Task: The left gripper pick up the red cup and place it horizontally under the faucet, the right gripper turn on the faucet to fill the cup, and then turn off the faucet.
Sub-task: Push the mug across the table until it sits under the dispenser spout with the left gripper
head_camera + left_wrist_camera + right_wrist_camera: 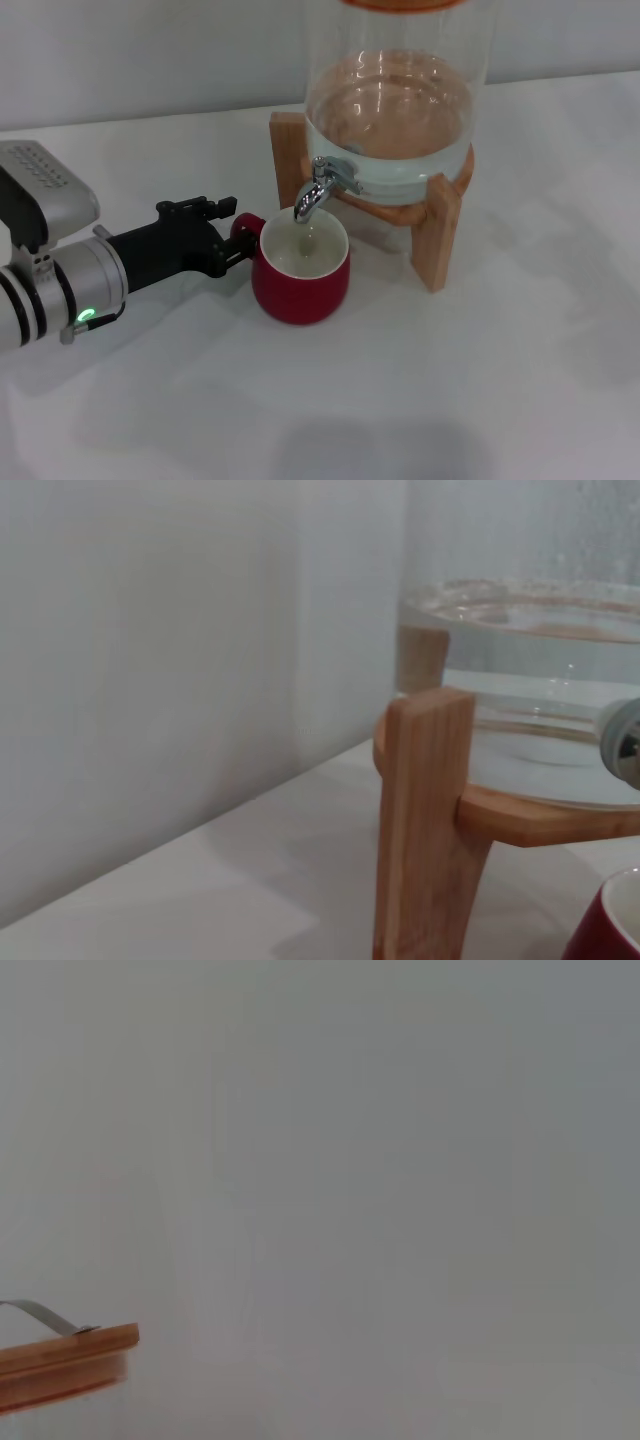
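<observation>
While the tap hangs over it, red cup [299,271]: upright on the white table [420,380], directly under the faucet [322,188].
Left gripper [238,238]: jaws part open at the cup's handle, left side.
Glass jar [395,110]: on wooden stand [432,232], behind.

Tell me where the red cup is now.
In the head view, the red cup stands upright on the table directly under the faucet, with the left gripper at its handle.

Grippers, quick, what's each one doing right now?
Left gripper: part open at the red cup handle, under the faucet.
Right gripper: not in view.
</observation>
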`<action>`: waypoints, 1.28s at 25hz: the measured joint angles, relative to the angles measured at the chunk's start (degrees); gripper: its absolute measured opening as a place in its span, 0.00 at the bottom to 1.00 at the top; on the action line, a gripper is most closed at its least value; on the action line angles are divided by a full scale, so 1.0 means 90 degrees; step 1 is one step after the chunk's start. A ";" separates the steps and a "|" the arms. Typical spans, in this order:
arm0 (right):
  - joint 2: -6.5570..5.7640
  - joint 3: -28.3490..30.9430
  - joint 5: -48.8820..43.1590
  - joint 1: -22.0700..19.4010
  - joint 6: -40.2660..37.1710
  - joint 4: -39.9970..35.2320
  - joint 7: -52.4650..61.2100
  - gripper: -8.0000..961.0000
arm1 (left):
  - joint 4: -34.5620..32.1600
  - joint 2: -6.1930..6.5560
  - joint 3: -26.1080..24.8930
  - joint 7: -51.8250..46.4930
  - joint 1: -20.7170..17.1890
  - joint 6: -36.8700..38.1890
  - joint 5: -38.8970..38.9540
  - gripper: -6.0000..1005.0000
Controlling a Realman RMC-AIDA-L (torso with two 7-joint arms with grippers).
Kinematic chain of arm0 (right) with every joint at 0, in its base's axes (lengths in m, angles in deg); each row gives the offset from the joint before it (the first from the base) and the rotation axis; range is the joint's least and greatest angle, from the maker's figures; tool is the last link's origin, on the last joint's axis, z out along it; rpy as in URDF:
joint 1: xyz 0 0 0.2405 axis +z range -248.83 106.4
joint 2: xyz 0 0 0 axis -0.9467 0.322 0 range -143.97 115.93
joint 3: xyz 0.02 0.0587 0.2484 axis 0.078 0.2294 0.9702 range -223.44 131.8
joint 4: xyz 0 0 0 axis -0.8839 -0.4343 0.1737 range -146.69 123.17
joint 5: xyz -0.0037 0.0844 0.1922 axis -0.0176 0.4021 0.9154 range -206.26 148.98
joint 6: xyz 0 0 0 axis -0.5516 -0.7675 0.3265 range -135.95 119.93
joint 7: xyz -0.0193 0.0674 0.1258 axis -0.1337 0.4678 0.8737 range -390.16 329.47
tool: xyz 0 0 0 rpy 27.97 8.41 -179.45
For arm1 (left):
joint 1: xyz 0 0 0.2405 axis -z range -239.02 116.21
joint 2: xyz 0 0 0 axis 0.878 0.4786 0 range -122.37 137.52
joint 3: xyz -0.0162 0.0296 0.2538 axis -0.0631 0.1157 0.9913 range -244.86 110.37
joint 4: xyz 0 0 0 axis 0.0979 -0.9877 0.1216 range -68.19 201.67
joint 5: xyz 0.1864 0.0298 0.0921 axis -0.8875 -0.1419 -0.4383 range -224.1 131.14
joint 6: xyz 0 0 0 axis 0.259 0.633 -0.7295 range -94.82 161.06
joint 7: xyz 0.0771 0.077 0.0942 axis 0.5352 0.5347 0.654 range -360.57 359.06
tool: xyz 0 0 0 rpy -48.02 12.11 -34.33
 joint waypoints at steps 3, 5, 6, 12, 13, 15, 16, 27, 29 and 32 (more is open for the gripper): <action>0.0000 0.0000 0.0000 0.0003 0.0000 0.0000 -0.0005 0.75 | -0.0004 -0.0001 0.0076 -0.0048 0.0030 0.0013 0.0005 0.51; 0.0000 0.0000 0.0000 0.0001 0.0000 0.0000 -0.0010 0.75 | -0.0005 -0.0001 0.0088 -0.0082 0.0039 0.0022 0.0007 0.51; 0.0000 0.0000 0.0000 -0.0001 0.0000 -0.0001 -0.0012 0.75 | -0.0006 -0.0001 0.0089 -0.0100 0.0040 0.0023 0.0004 0.51; 0.0000 0.0000 0.0000 0.0000 0.0000 -0.0009 -0.0012 0.75 | -0.0017 0.0001 0.0100 -0.0167 0.0005 0.0024 -0.0003 0.51; 0.0000 0.0000 0.0000 0.0000 0.0000 -0.0008 -0.0012 0.75 | -0.0018 0.0002 0.0105 -0.0171 -0.0006 0.0025 -0.0003 0.51; 0.0000 0.0000 0.0000 0.0002 0.0000 -0.0009 -0.0012 0.75 | -0.0018 0.0003 0.0135 -0.0173 -0.0026 0.0025 -0.0005 0.51; 0.0000 0.0000 0.0001 0.0004 0.0000 -0.0009 -0.0012 0.75 | -0.0019 0.0004 0.0153 -0.0176 -0.0033 0.0024 -0.0005 0.51; 0.0000 0.0000 0.0018 0.0003 0.0000 -0.0009 -0.0011 0.75 | -0.0024 0.0017 0.0550 -0.0448 -0.0058 0.0070 -0.0021 0.51; 0.0000 0.0000 0.0019 0.0002 0.0001 -0.0009 -0.0011 0.75 | -0.0027 0.0018 0.0560 -0.0480 -0.0070 0.0070 -0.0024 0.51; 0.0000 0.0000 0.0021 0.0000 0.0004 -0.0010 -0.0011 0.75 | -0.0030 0.0023 0.0567 -0.0501 -0.0117 0.0065 -0.0031 0.51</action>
